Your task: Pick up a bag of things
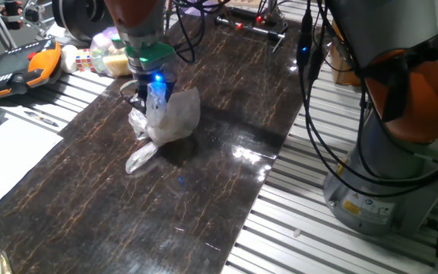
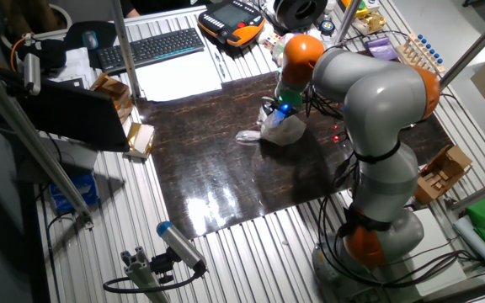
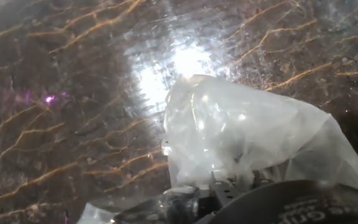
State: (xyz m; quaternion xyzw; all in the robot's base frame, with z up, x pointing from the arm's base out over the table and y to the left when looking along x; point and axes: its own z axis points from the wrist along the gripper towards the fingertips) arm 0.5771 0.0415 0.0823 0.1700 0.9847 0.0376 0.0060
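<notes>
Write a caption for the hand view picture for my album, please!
Crinkly clear whitish plastic bag bunched up right at the robot's hand above the dark veined tabletop.

Wrinkly clear thin-plastic bag [image 1: 170, 114], glossy dark marbled tabletop [image 1: 226, 175], ribbed metal table [image 1: 333, 243]

Dark marbled tabletop [image 1: 226, 129]; clear bag of things [image 1: 169, 122] held above it.

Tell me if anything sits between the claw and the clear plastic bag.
Nothing visible does. The claw already holds the small wrinkly clear plastic bag, which hangs alone above the dark marbled table mat.
</notes>
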